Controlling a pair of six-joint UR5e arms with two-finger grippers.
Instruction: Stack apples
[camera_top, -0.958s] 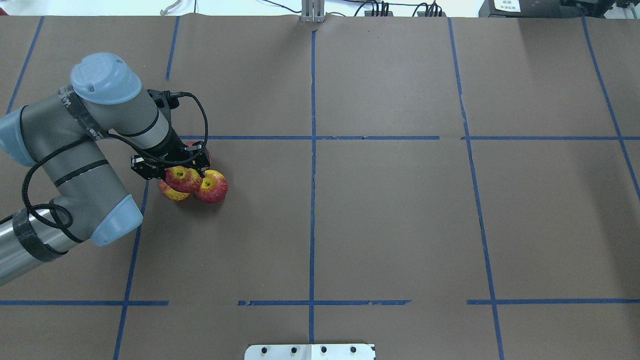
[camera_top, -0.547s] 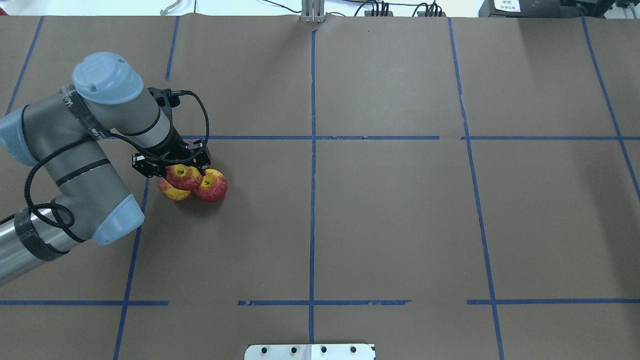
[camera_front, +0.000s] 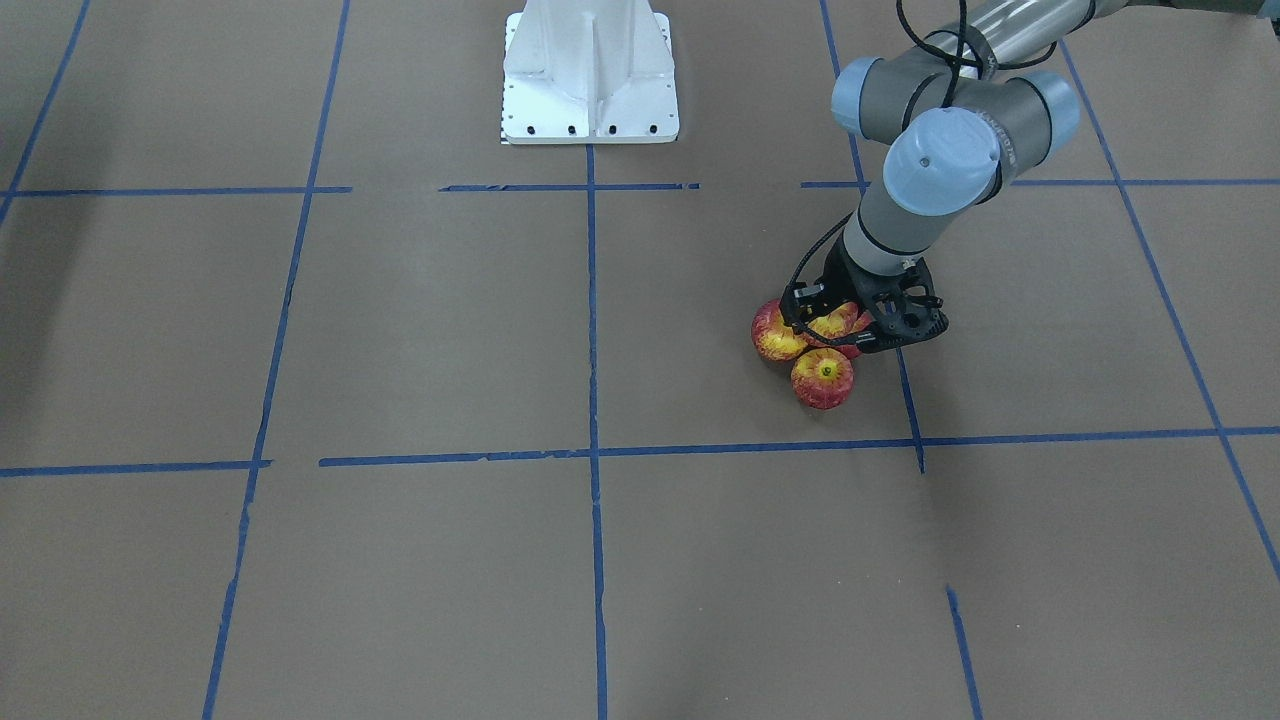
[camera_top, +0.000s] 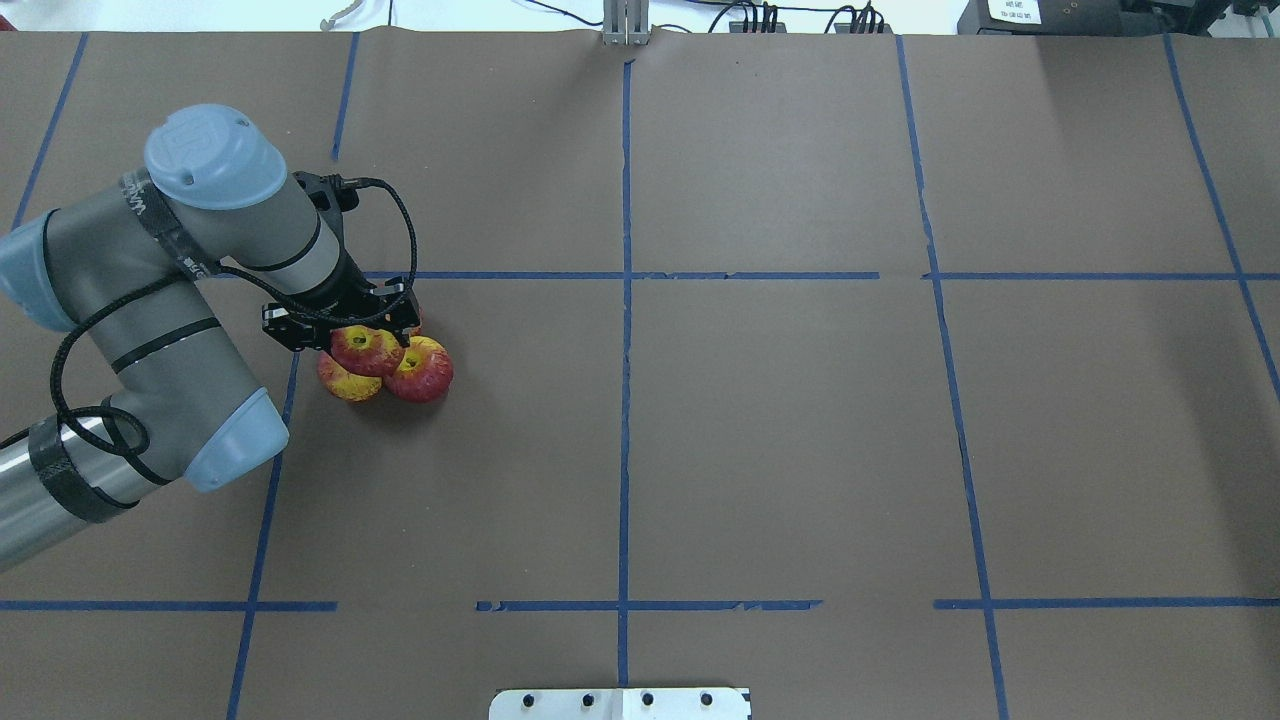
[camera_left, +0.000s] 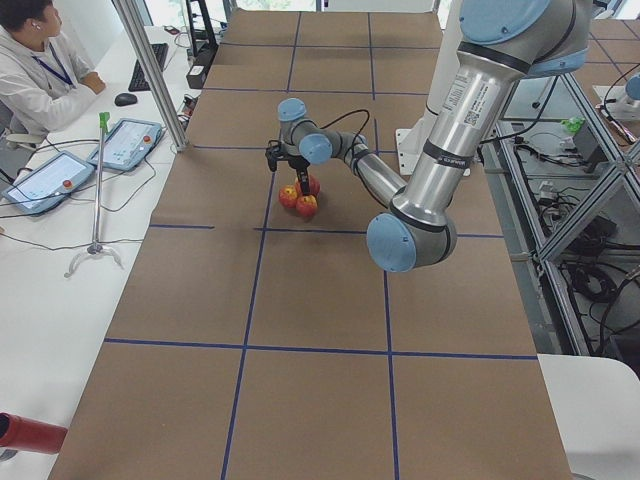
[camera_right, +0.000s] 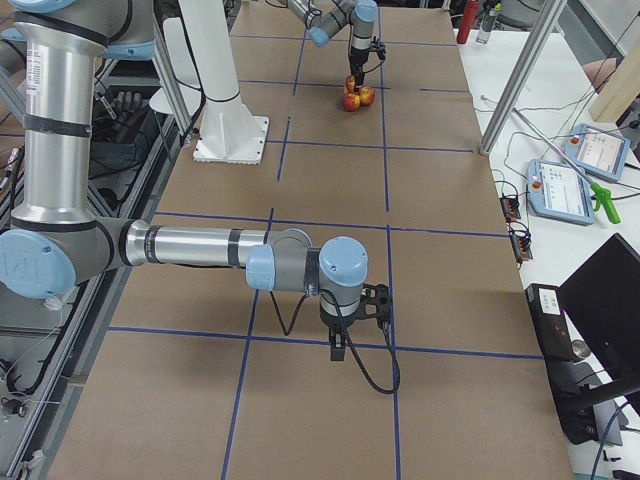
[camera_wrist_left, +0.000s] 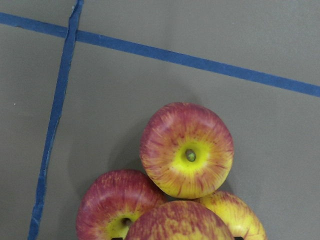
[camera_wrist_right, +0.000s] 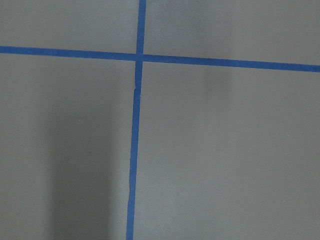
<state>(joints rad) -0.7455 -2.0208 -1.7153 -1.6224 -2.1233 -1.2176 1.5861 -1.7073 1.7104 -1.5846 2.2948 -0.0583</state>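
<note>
Four red-and-yellow apples sit in a tight cluster on the brown table cover. Three rest on the table: one (camera_top: 424, 372), one (camera_top: 345, 383), and one mostly hidden behind the gripper. The fourth apple (camera_top: 368, 350) lies on top of them, between the fingers of my left gripper (camera_top: 368, 342), which is shut on it. In the left wrist view this top apple (camera_wrist_left: 180, 222) fills the bottom edge above the three lower ones (camera_wrist_left: 186, 150). In the front view the pile (camera_front: 823, 378) is under the gripper (camera_front: 848, 325). My right gripper (camera_right: 338, 350) shows only in the exterior right view, empty, and I cannot tell whether it is open or closed.
Blue tape lines (camera_top: 625, 300) divide the brown table cover into squares. The white robot base plate (camera_front: 590, 80) stands at the table's near middle edge. A person sits at a side desk with tablets (camera_left: 125, 145) beyond the table's far edge.
My left gripper and the top apple have shifted slightly toward the far side of the table. The lower apples have hardly moved.
</note>
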